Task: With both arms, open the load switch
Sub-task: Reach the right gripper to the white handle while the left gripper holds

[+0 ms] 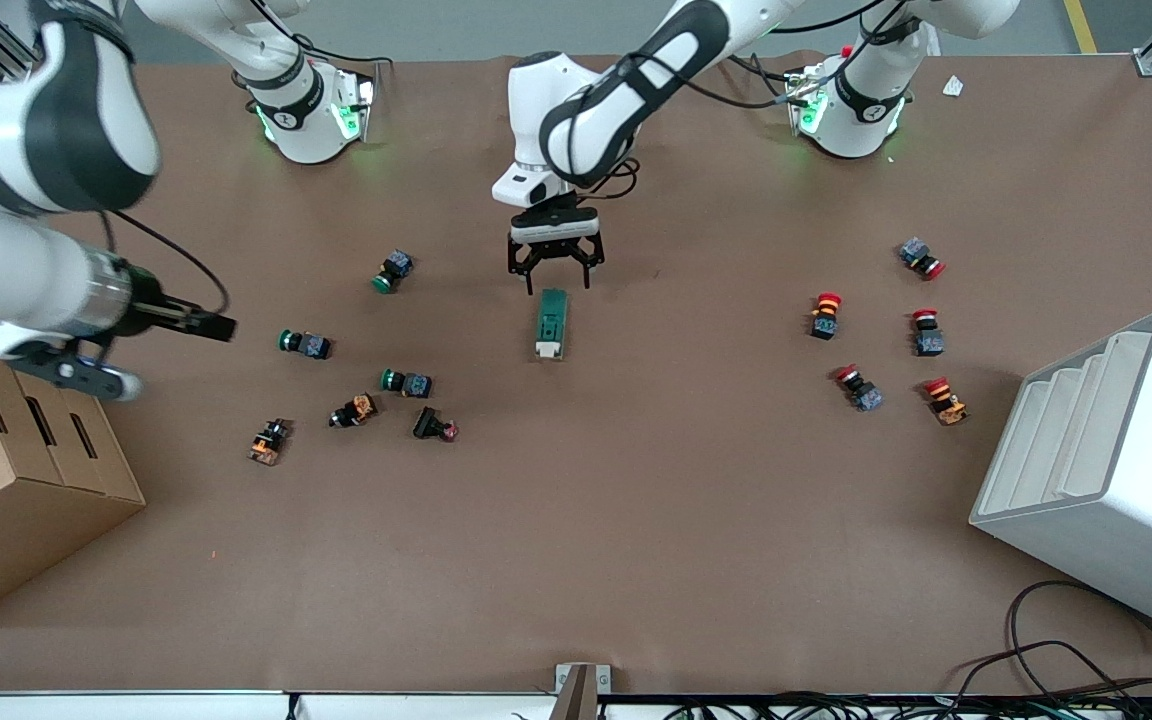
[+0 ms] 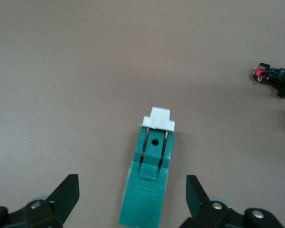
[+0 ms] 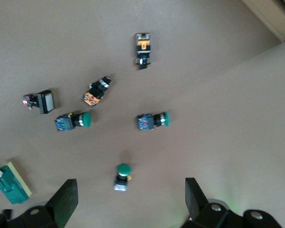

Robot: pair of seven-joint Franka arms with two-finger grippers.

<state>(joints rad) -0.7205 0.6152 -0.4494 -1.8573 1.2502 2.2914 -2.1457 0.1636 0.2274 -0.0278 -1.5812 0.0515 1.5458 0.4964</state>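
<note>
The load switch [image 1: 551,322], a dark green block with a white lever piece at the end nearer the front camera, lies mid-table. My left gripper [image 1: 554,275] hangs open just over its other end. In the left wrist view the load switch [image 2: 151,180] lies between the two black fingers [image 2: 66,194], apart from both, and the left gripper [image 2: 131,184] touches nothing. My right gripper [image 1: 221,326] is up in the air toward the right arm's end of the table, beside a green push-button [image 1: 304,343]. The right gripper [image 3: 130,190] is open and empty, with the load switch [image 3: 9,183] at the view's edge.
Several green and orange push-buttons [image 1: 406,382] lie scattered toward the right arm's end, several red ones [image 1: 826,314] toward the left arm's end. A cardboard box [image 1: 16,470] and a white stepped rack [image 1: 1106,470] stand at the two table ends. Cables [image 1: 1066,670] run along the front edge.
</note>
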